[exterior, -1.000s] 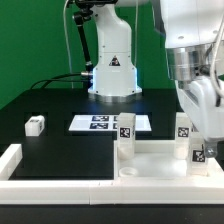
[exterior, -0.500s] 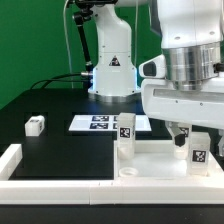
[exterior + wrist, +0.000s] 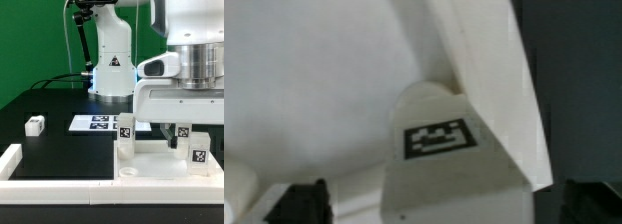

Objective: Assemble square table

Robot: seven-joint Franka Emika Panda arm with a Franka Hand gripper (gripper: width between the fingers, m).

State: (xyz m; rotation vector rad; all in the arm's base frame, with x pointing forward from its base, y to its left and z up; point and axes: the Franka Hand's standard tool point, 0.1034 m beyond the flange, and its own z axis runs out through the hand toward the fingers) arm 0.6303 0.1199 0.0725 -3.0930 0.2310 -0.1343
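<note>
The white square slab (image 3: pixel 152 160) lies at the front, against the low border wall. Three white tagged legs stand upright on it: one at the exterior view's left (image 3: pixel 125 138) and two at the right (image 3: pixel 183 136) (image 3: pixel 197 152). A fourth leg (image 3: pixel 35 125) lies loose on the black table at the far left. My gripper (image 3: pixel 178 128) hangs over the right pair. In the wrist view a tagged leg (image 3: pixel 446 140) stands between my dark fingertips (image 3: pixel 304 205), with a gap on each side. The gripper (image 3: pixel 452 205) is open and not touching it.
The marker board (image 3: pixel 95 123) lies flat behind the slab. The low white border wall (image 3: pixel 12 160) runs along the front and left. The robot base (image 3: pixel 112 70) stands at the back, with a black cable to its left.
The arm has turned the gripper almost in place above the right pair of legs. The legs and slab have not moved.
</note>
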